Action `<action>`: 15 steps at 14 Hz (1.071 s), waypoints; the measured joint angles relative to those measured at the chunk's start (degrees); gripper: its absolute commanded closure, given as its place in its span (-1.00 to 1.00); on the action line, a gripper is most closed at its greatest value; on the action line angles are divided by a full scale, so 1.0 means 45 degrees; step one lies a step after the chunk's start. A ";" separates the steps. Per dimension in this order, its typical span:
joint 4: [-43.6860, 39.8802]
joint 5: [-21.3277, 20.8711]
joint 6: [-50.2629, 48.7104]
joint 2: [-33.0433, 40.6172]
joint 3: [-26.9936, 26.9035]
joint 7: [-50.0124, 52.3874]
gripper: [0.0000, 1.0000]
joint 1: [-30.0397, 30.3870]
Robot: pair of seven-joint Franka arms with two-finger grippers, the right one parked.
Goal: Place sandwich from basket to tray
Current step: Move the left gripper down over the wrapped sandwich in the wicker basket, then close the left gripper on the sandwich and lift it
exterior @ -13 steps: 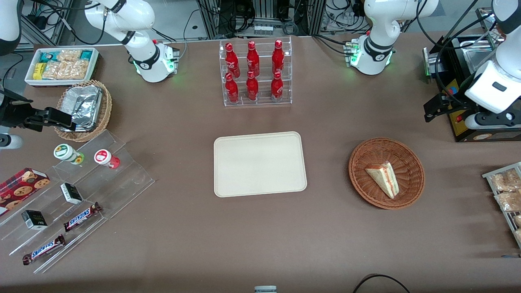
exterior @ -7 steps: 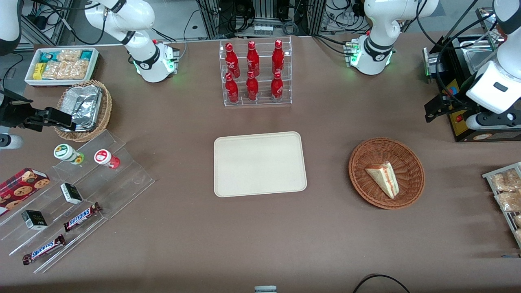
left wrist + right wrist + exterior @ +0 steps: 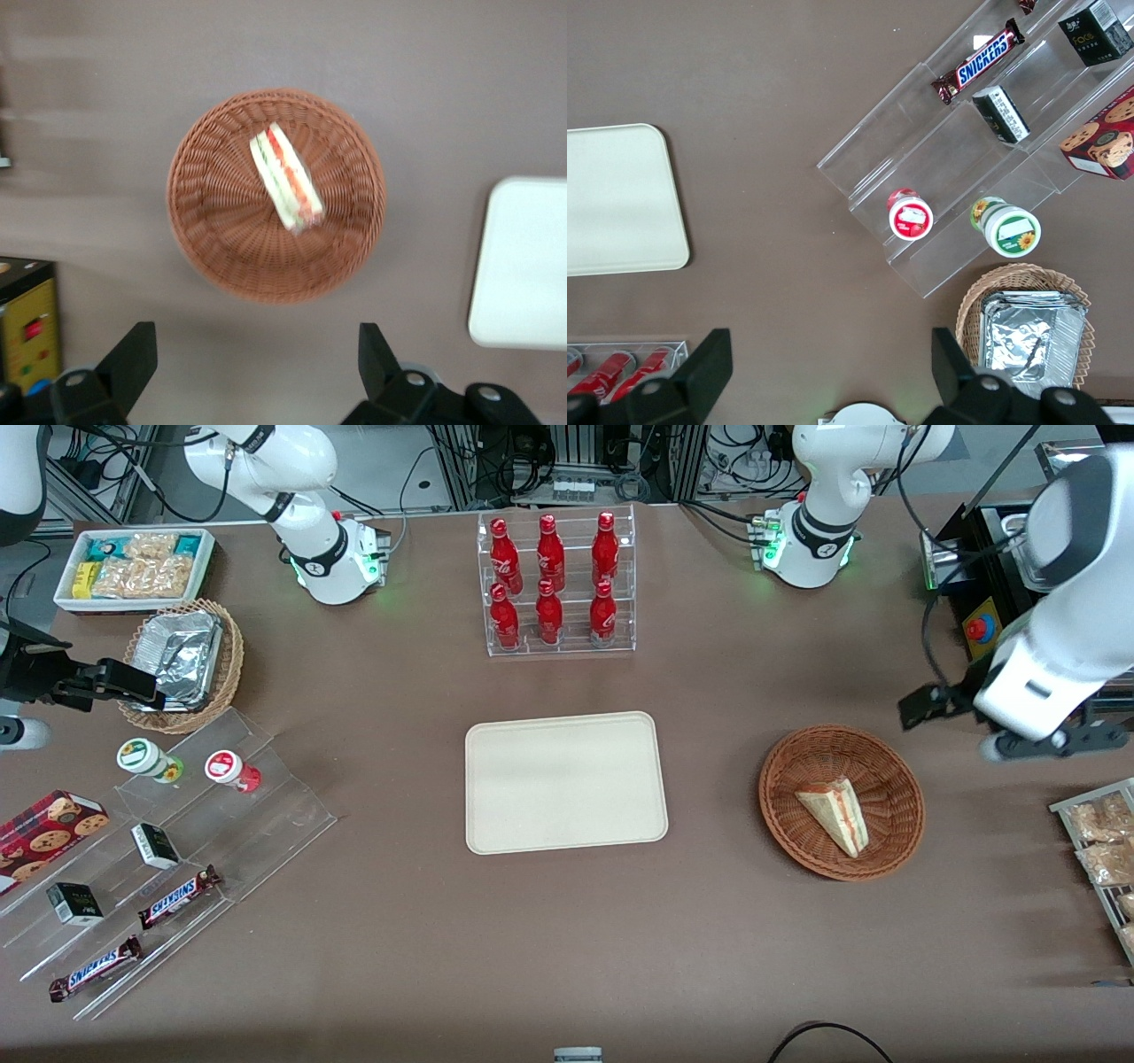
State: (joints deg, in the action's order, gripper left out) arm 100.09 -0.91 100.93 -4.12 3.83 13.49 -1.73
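Front camera: high above the table [image 3: 709, 957], looking steeply down on its whole top, both my arm bases along the edge farthest from it. My left wrist camera looks straight down from well above the basket [image 3: 276, 195], my gripper [image 3: 257, 372] spread wide in frame. Both views share basket, sandwich [image 3: 285, 177] and one tray [image 3: 523, 261] edge.

A cream tray [image 3: 622, 199] is lying on the brown table [image 3: 771, 106] while a clear stepped display rack [image 3: 966, 150] is holding a Snickers bar [image 3: 983, 60], small dark boxes [image 3: 1001, 113] and two lidded cups [image 3: 911, 217]; a foil-filled wicker basket [image 3: 1028, 323] is sitting just beside the rack.
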 measured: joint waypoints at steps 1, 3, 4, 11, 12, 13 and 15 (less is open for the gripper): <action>0.0663 0.0000 0.0859 -0.0092 0.0001 0.0462 -1.00 -0.0001; 0.1921 0.0000 0.2454 -0.0243 0.0000 0.1401 -1.00 0.0000; 0.2463 0.0001 0.3170 -0.0342 0.0001 0.2041 -1.00 0.0000; 0.4565 0.0001 0.7066 -0.1309 0.0084 0.3972 -1.00 -0.0094; 0.4759 0.0001 0.7435 -0.1421 0.0085 0.4005 -1.00 -0.0095; 0.4868 0.0001 0.7692 -0.1546 0.0086 0.4017 -1.00 -0.0095; 0.4915 0.0001 0.8023 -0.1804 0.0096 0.4030 -1.00 -0.0095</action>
State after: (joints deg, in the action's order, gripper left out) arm 122.20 -0.91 137.04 -12.24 4.26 31.63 -2.15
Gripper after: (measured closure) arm 0.000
